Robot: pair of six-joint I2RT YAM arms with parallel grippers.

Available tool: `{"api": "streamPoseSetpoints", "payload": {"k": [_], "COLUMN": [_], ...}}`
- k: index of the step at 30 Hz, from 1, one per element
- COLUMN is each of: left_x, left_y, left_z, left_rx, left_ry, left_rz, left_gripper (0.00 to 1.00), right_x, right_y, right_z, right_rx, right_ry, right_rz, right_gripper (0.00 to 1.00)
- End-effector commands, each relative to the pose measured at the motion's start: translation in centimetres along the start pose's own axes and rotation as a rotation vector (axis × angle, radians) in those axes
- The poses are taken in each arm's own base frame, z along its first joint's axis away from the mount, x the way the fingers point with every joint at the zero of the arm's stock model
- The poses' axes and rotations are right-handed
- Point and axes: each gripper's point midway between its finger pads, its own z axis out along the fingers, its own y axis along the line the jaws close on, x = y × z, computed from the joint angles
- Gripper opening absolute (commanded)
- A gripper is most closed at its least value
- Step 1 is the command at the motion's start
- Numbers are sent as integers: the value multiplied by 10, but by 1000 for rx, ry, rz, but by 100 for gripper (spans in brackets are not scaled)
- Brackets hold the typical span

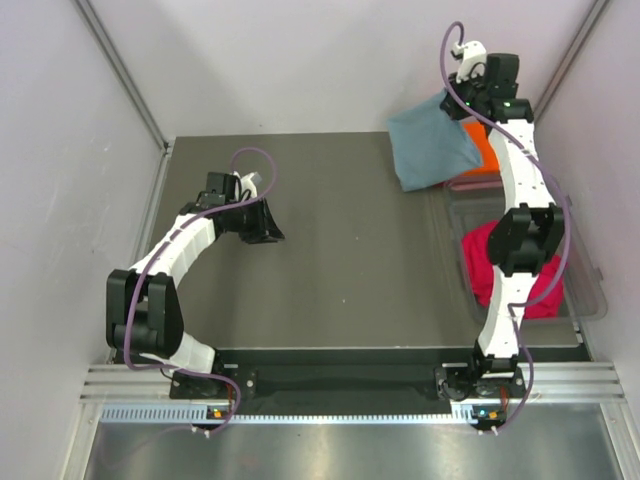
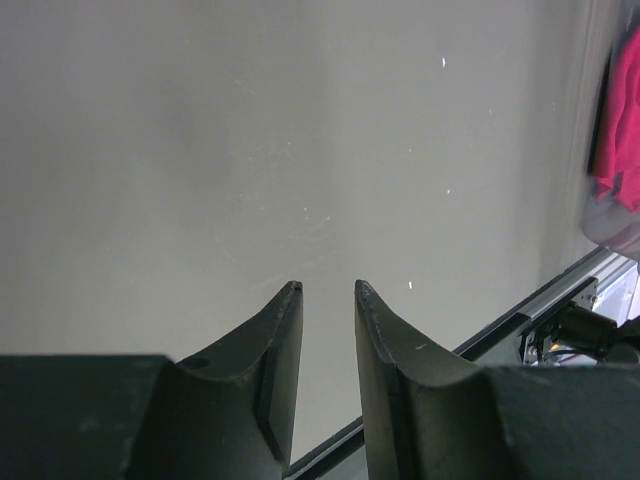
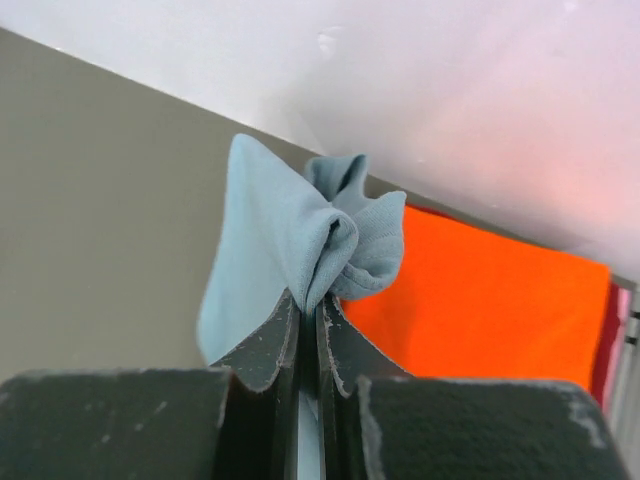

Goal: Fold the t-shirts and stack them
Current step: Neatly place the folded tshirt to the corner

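Note:
My right gripper is shut on a pinched fold of the grey-blue t-shirt and holds it up at the far right, the cloth hanging below; the same shirt bunches above my fingertips in the right wrist view. The orange t-shirt lies behind it at the tub's far end and also shows in the right wrist view. The crimson red t-shirt lies in the tub, partly hidden by the right arm; it shows at the edge of the left wrist view. My left gripper is open and empty over the bare table at centre-left.
A clear plastic tub stands along the table's right side. White walls close in the far and side edges. The grey table stretches between the arms, with a metal rail along the near edge.

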Motion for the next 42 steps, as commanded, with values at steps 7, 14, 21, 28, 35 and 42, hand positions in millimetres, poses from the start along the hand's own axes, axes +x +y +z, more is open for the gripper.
{"api": "streamPoseSetpoints", "payload": {"k": [7,14,21,28,35,42], "left_x": [-4,-4,-5,-10,-10,-8], "left_y": [-8,-6,-3,-7,-6,-2], "left_z": [-4,-3,-2,-2,5,9], "left_rx": [35,26,11,24,33,23], "left_ry": [-6,-2,-1,-6,22,29], "left_rz": [22,20,22,25,6,-8], "left_gripper": [33,33,33,35,36,37], "right_x": [-77,-79,-73,-47,-27,-13], "right_y": [-48,-74,-105,-153,-210,-251], "right_z": [-70,-79,-68,-33,-9,9], "right_rx": [44,72,100,233,348,400], "right_ry": [-213,-239,-270,-269,-356,-466], "right_rz": [-54,-35,-14,-5,40,95], "right_gripper": [0,0,0,0,0,2]}}
